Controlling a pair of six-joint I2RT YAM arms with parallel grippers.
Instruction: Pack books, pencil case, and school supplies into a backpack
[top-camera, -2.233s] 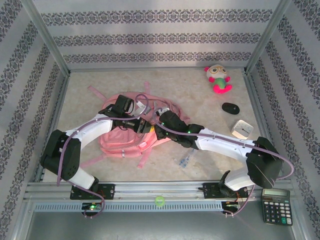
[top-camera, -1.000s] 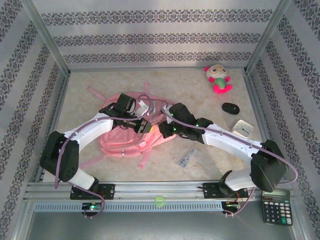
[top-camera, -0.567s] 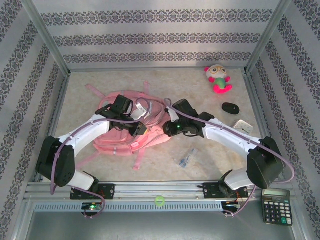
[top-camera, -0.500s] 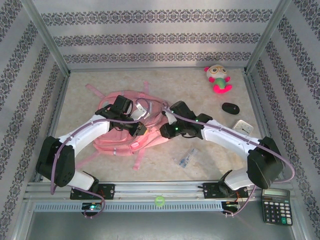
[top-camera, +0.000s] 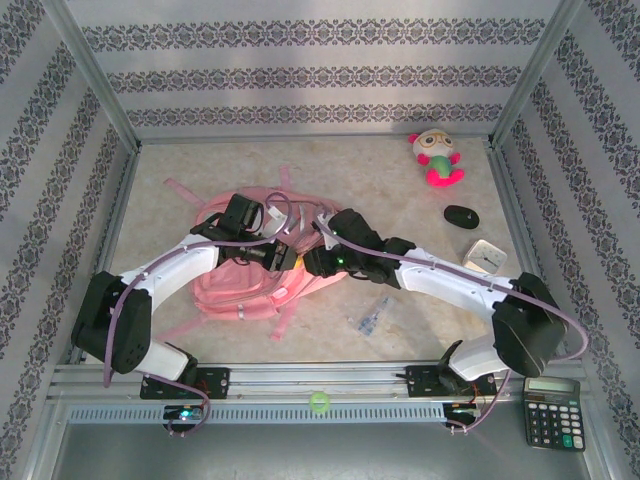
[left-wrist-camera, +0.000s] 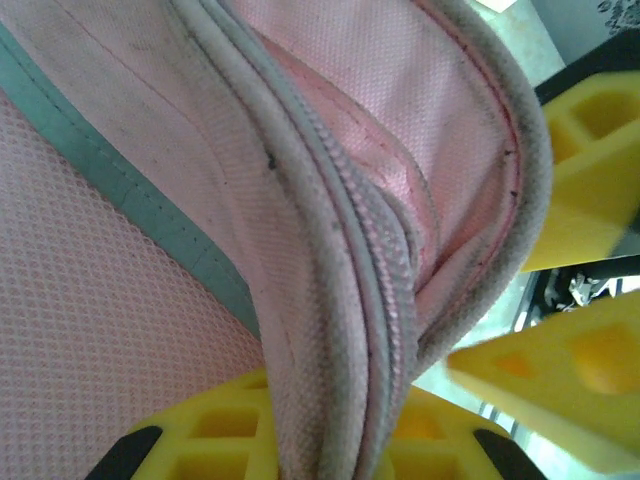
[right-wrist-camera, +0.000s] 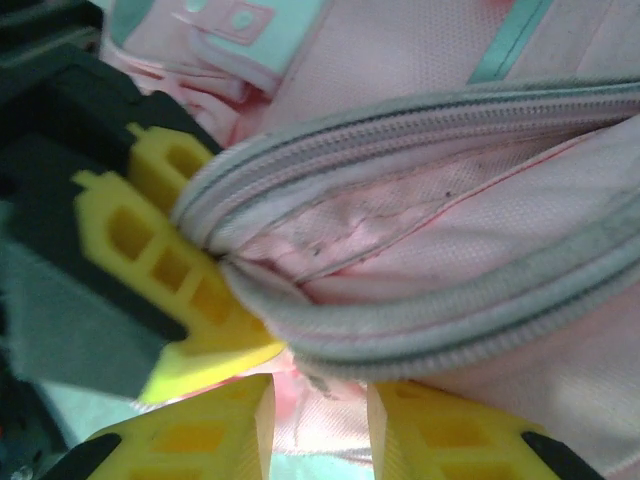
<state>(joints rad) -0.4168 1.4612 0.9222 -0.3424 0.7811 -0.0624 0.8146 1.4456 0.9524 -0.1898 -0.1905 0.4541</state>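
Backpack (top-camera: 228, 290); plush toy (top-camera: 436, 157), calculator (top-camera: 552, 412) well apart

Pink backpack (top-camera: 228, 290), black calculator (top-camera: 552, 412), grey damask-striped walls (top-camera: 300, 78)

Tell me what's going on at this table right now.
Both arms are working on the pink backpack. The left gripper is clamped on its zipper edge. The right gripper sits at the same opening with its jaws slightly apart. The clear packet of supplies lies on the table near the backpack, not yet packed.
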